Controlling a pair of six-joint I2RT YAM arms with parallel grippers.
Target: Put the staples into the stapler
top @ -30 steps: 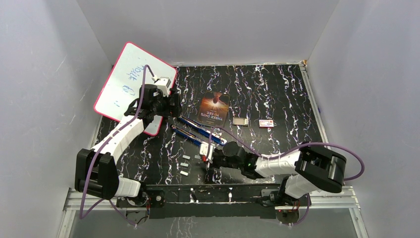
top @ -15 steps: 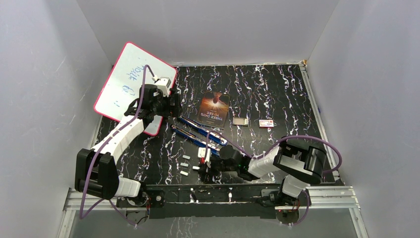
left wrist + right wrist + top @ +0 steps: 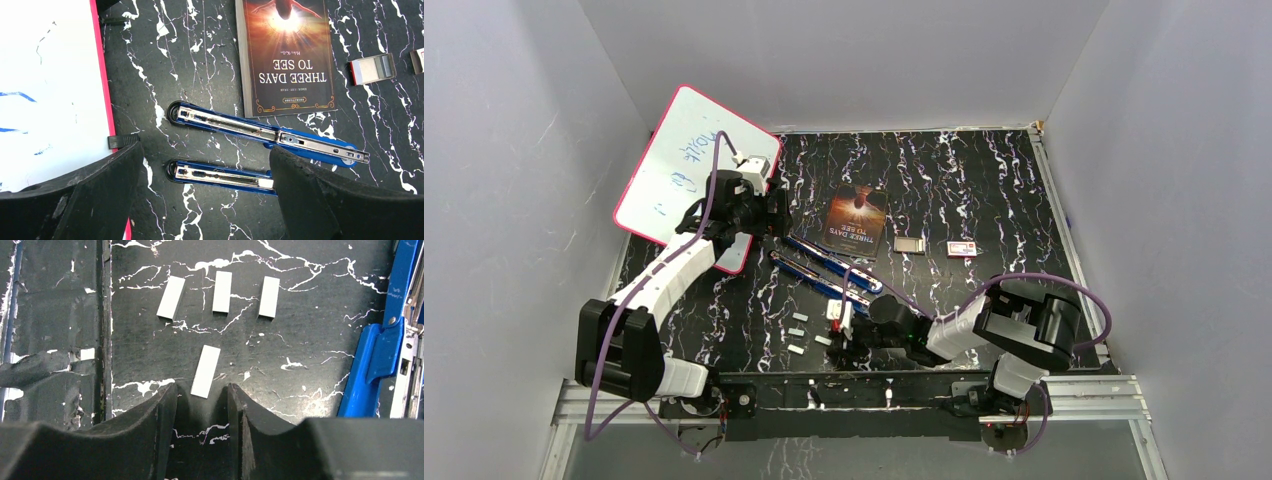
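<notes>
Two blue staplers lie opened out on the black marbled table, side by side; they also show in the top view as the staplers (image 3: 824,268). My left gripper (image 3: 205,150) hovers over them, open wide and empty. Several staples lie near the front edge: three strips in a row (image 3: 222,291) and one strip (image 3: 205,371) just ahead of my right gripper (image 3: 202,390). The right gripper is open, with nothing between its fingers. From above, the staples (image 3: 797,331) sit left of the right gripper (image 3: 837,335).
A book (image 3: 857,220) lies behind the staplers. A small silvery box (image 3: 909,244) and a red-and-white box (image 3: 962,249) sit to its right. A pink-rimmed whiteboard (image 3: 679,160) leans at the back left. The table's metal front rail (image 3: 102,330) runs beside the staples.
The right arm has drawn nearer the front edge and its jaws have spread apart; one strip lies free ahead of its tips. The left arm has not moved.
</notes>
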